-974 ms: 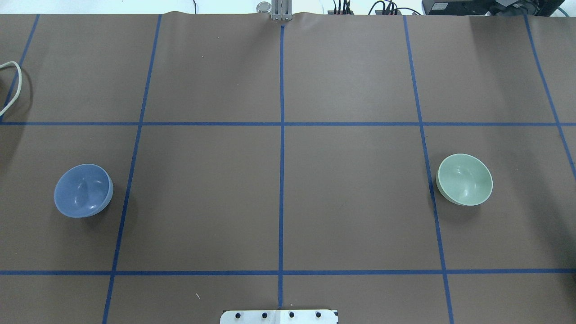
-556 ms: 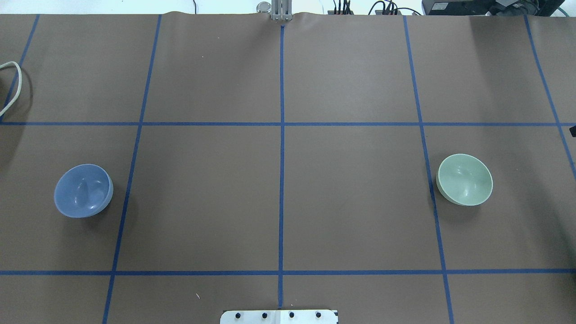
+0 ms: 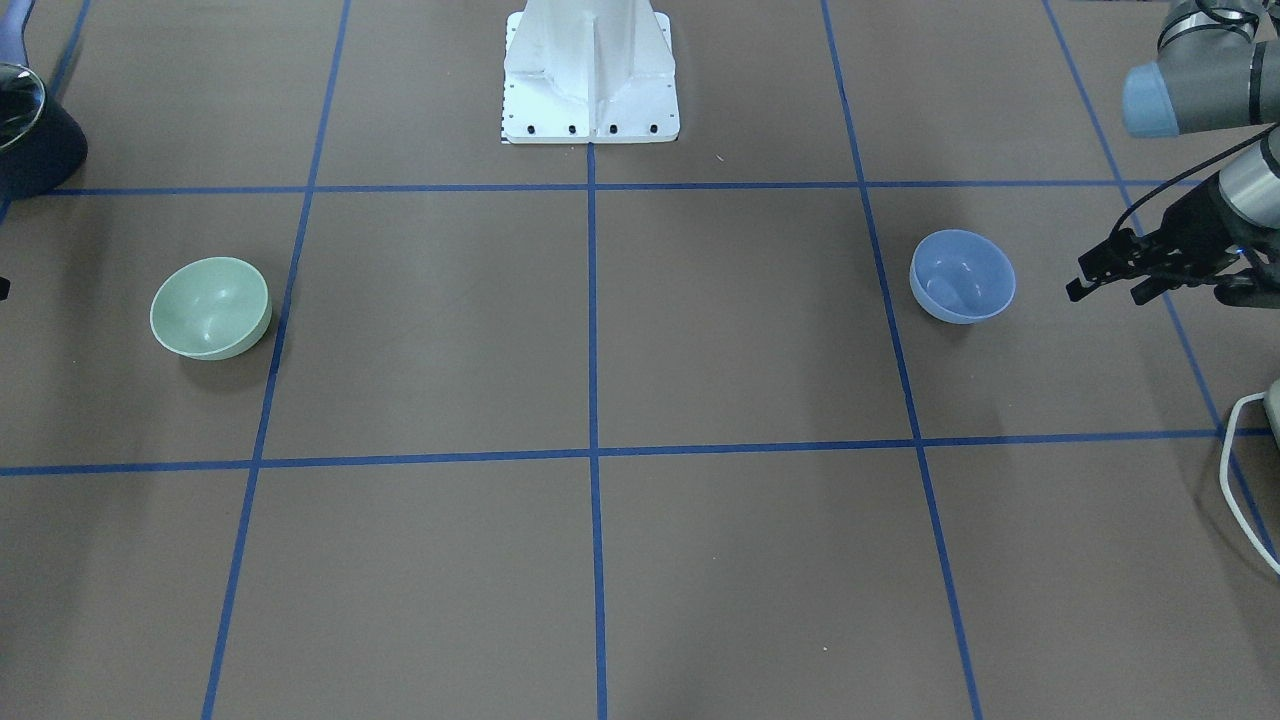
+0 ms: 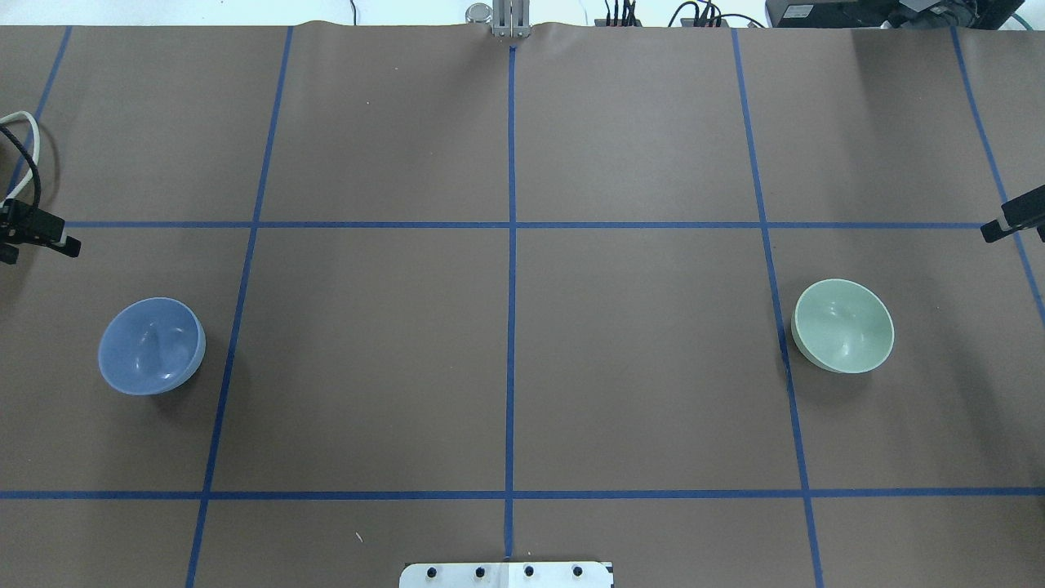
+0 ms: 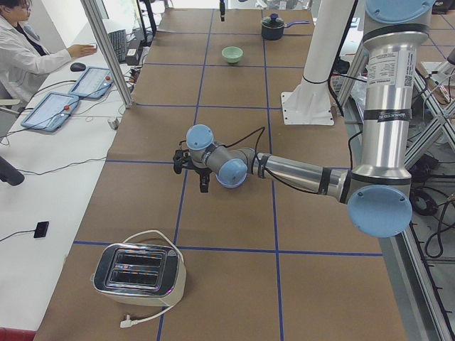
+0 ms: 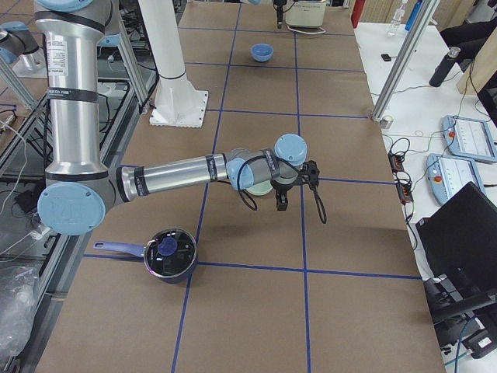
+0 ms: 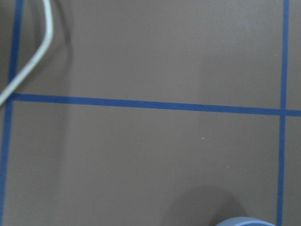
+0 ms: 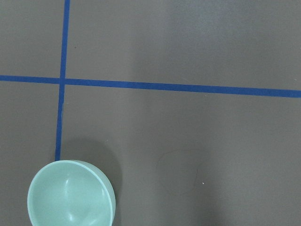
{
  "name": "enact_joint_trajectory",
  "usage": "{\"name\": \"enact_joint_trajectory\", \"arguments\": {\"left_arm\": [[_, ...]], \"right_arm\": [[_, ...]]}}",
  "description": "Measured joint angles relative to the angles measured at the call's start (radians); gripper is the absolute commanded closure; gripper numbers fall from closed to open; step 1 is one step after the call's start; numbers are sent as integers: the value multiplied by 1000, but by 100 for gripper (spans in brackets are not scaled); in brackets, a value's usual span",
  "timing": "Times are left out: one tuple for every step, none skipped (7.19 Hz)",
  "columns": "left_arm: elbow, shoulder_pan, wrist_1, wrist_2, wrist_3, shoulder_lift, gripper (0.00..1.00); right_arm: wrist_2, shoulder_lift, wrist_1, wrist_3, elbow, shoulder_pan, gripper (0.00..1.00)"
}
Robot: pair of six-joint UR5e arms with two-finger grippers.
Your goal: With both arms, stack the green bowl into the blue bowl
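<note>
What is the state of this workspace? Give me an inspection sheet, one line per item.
Surface: brown table cover with a blue tape grid, lying flat.
Job's things: green bowl and blue bowl, both upright, empty, far apart, unstacked.
Clutter: toaster at the robot's left end; lidded pot at its right end.
Grippers: left gripper open, empty, beside the blue bowl but apart from it; right gripper at the view's edge, jaws not readable.
Cables: white cord on the table near the left gripper.
Surroundings: operator at a side desk; white mounting post.

A brown table (image 4: 367, 367) gridded with blue tape (image 4: 511, 327), a white desk (image 5: 43, 185) alongside.
</note>
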Motion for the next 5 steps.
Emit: {"name": "enact_joint_trajectory", "arguments": {"left_arm": [[0,37,-25,26,-25,11,0],[0,79,-77,62,-59,34,0],[0,115,-128,89,-89,57,0],[0,142,-162,106,-106,74,0],[0,163,-190,121,-118,90,3]], "right_arm": [[-15,5,17,45,2,-40,0],[-36,14,33,90,4,-78,0],[-51,19,48,112,4,-103,1],[-63,21,58,120,4,-123,1],[-80,20,74,124,3,-143,1]]}}
